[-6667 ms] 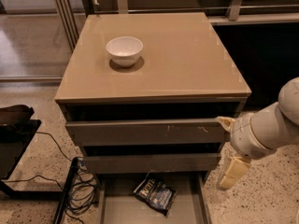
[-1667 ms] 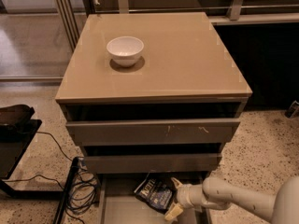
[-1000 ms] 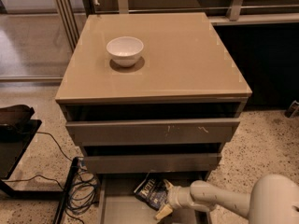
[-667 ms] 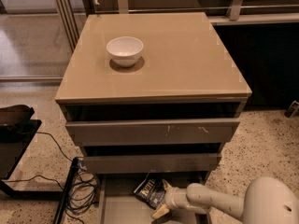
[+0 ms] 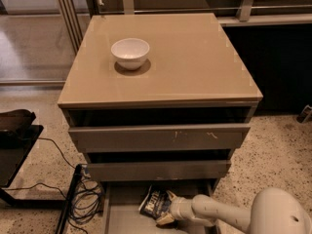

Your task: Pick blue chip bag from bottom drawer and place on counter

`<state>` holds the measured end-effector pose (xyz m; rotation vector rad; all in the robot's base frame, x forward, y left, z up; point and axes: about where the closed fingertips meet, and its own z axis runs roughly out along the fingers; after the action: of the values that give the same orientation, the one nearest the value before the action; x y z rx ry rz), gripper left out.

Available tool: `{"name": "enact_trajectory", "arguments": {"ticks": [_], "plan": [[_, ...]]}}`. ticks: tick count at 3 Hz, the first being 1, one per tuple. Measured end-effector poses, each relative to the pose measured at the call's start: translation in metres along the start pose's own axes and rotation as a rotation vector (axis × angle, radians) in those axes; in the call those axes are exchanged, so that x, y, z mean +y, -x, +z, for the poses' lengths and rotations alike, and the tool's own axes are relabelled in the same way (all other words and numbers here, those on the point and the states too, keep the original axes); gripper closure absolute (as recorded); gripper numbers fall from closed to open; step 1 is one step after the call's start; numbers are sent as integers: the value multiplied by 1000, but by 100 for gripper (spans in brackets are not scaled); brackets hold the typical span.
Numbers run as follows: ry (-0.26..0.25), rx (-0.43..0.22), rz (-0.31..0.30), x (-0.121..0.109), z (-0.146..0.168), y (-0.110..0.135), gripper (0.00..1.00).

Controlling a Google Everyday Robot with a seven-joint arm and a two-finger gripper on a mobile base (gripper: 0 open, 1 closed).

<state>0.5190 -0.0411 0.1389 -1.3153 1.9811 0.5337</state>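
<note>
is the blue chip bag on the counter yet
No, the blue chip bag lies in the bottom drawer with the gripper beside it.

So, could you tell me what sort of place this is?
Probably an office or lab: speckled floor, glass partition, loose cables. The end effector is at the chip bag in the bottom drawer.

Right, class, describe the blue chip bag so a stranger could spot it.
Start at the three-drawer cabinet and drop to the open bottom drawer. The blue chip bag lies inside, the gripper at its lower right; it is the only dark, crinkled thing there.
</note>
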Motion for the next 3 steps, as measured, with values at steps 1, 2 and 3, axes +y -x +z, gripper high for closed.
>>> {"name": "enact_trajectory", "arguments": {"ticks": [1, 2, 3], "plan": [[0, 0, 0, 0, 0, 0, 42], [0, 0, 0, 0, 0, 0, 65], [0, 0, 0, 0, 0, 0, 88]]}}
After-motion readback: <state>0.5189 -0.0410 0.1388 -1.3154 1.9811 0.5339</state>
